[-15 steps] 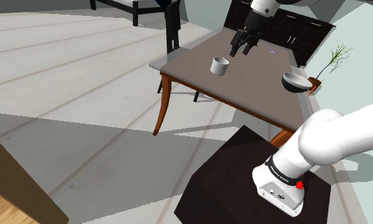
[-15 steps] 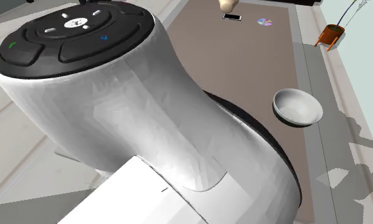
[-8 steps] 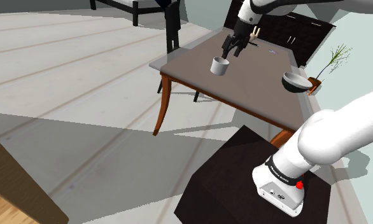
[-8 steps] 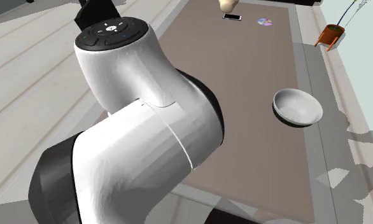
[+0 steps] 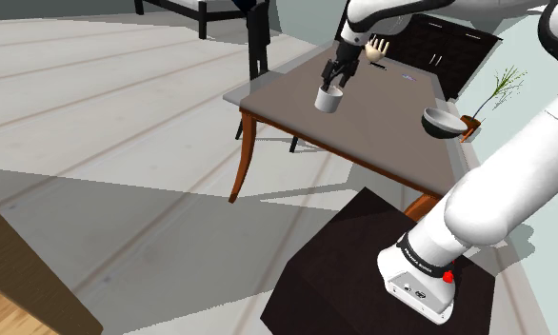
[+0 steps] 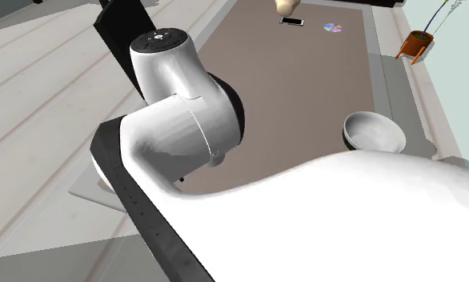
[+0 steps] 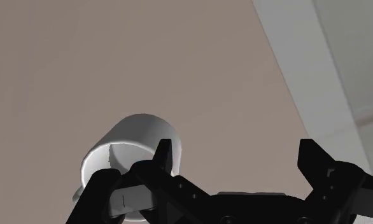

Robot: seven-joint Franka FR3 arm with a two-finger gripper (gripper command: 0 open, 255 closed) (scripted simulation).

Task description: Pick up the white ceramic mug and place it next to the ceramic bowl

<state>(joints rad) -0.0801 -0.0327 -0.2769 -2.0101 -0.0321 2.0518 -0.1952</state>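
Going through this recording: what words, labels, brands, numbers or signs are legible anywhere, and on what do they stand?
Nothing can be read.
Black band at the foot of the arm: white lettering, too small to read.
Dark cap on an arm joint: small pale marks, too small to read.
Mug, bowl, table: no writing visible.

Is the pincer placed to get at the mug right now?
Probably yes: the pincer hangs open just over the mug with nothing between them, though the mug sits off toward one finger, not centred.
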